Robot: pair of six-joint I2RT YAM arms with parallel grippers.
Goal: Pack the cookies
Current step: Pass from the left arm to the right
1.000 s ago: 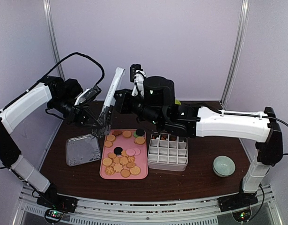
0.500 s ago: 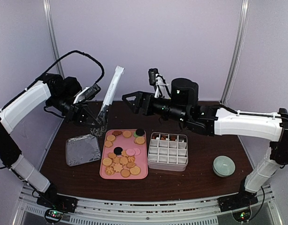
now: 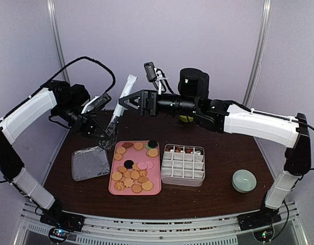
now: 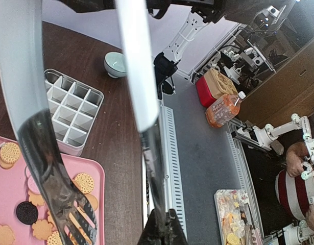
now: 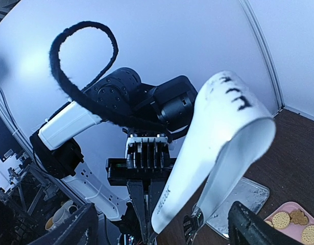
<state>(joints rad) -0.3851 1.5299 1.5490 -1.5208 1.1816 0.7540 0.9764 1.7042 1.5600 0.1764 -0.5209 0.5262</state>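
Item, tongs (image 3: 129,84): the left hand (image 3: 98,133) is clamping them low on the metal part. The right hand (image 3: 124,103), clenched on their top end a second ago, is now hanging released beside it. The cookies (image 3: 134,171) are lying on the pink tray (image 3: 112,190); handover seemingly done, packing is waiting.

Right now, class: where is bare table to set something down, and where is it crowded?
Bare tabletop lies between the divided box and the bowl, and along the near edge in front of the pink tray. Crowded: the foil tray, pink tray and box sit close together, with the tongs hanging over the gap between the two trays.
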